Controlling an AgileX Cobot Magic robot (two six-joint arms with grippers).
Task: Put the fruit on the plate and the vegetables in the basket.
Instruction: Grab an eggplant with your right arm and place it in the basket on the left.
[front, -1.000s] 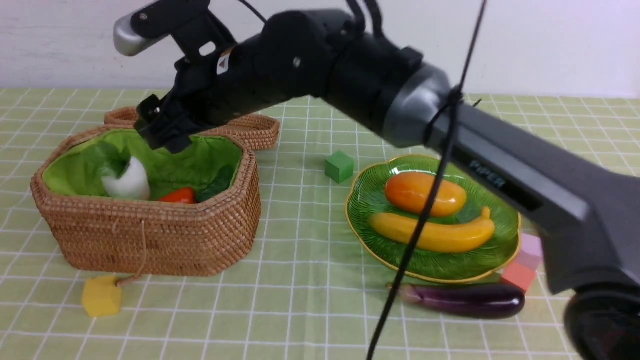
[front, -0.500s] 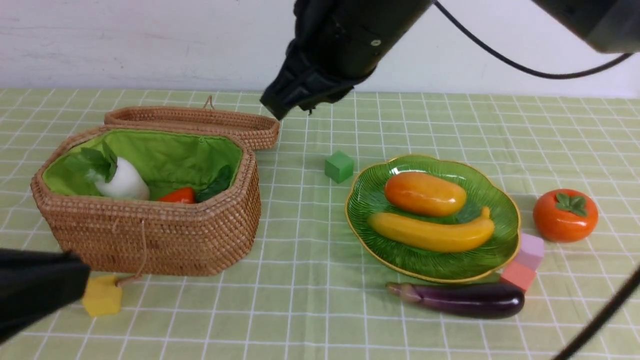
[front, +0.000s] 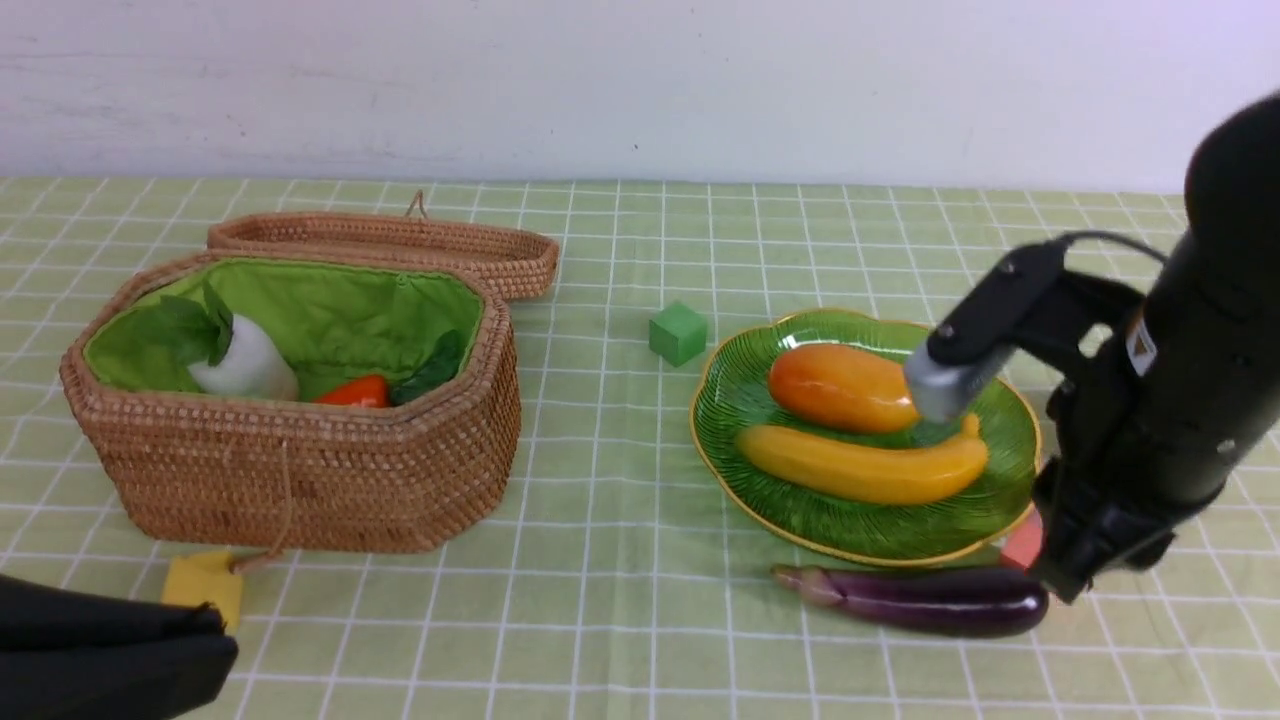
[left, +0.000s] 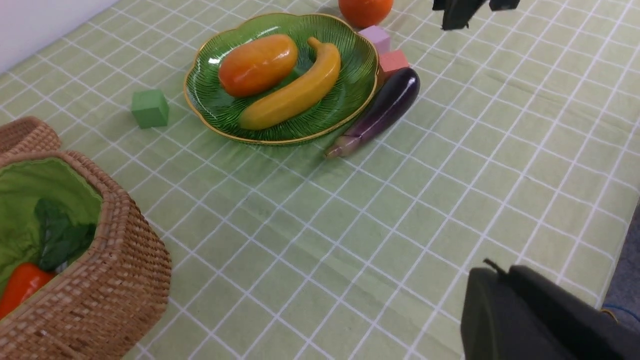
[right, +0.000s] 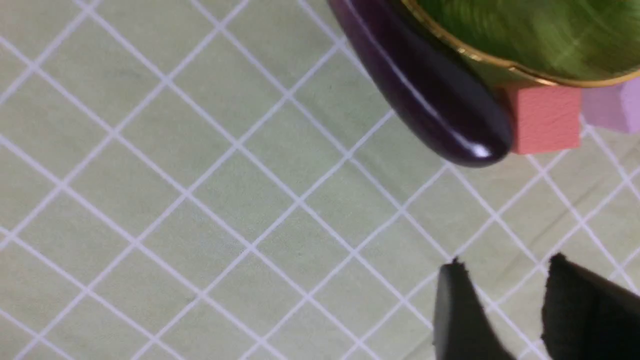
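Note:
The green leaf plate (front: 760, 470) holds the mango (front: 840, 388) and the banana (front: 865, 467). The purple eggplant (front: 925, 598) lies on the cloth in front of the plate. The wicker basket (front: 330, 480) holds the white radish (front: 245, 365) and the red pepper. My right gripper (front: 1070, 585) hangs open and empty just beside the eggplant's round end (right: 425, 90); its jaws (right: 505, 265) stand apart. The persimmon (left: 365, 6) shows only in the left wrist view. My left gripper (front: 215, 640) is shut and empty at the near left (left: 492, 272). No gourd is in view.
A green cube (front: 678, 332) lies between basket and plate. A pink cube (right: 545, 125) and a purple cube (right: 610, 110) sit by the plate's rim near the eggplant's end. A yellow cube (front: 205, 580) lies in front of the basket. The basket lid (front: 400, 245) lies open behind it.
My right arm swung from over the basket, up and across to the right, then down beside the eggplant's end. My left gripper came into the lower left corner.

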